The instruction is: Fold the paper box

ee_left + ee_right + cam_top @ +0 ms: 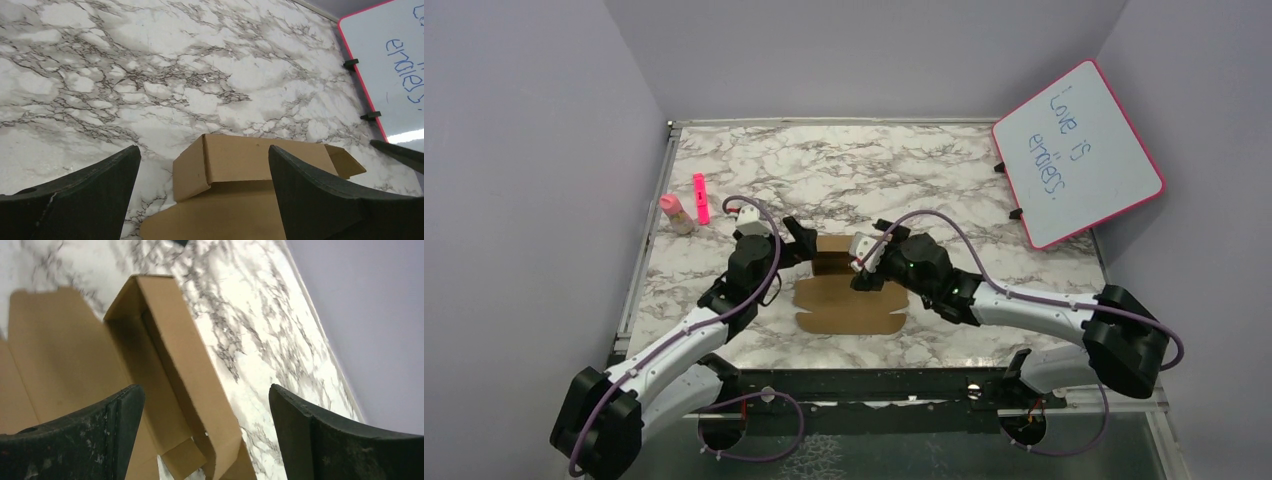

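The table [944, 175] has a marble pattern and stands between plain lavender walls. A pink-framed whiteboard [1079, 150] leans at its far right corner. A pink marker [700, 198] and a small bottle [674, 213] lie close to the left edge.

The paper box [849, 305] lies near the middle of the table, a little toward the near edge. Its far part is already raised into a low hollow section, while the near panel is flat on the table.

Your left end effector [801, 240] is at the left end of the raised section, with its fingers wide apart and holding nothing. Your right end effector [865, 279] is over the right part of the raised section. Its fingers are also spread, with the raised wall between them. I cannot tell if they touch the cardboard.

Here is what I think can go wrong. Nothing grips the box, and the table looks smooth, so a push from one side only will probably slide the whole sheet instead of bending a crease. The raised section may also spring back flat if you leave it unsupported. If you close hard on the hollow section, you may crush it. The two arms are near each other, so a wide move can make them collide.
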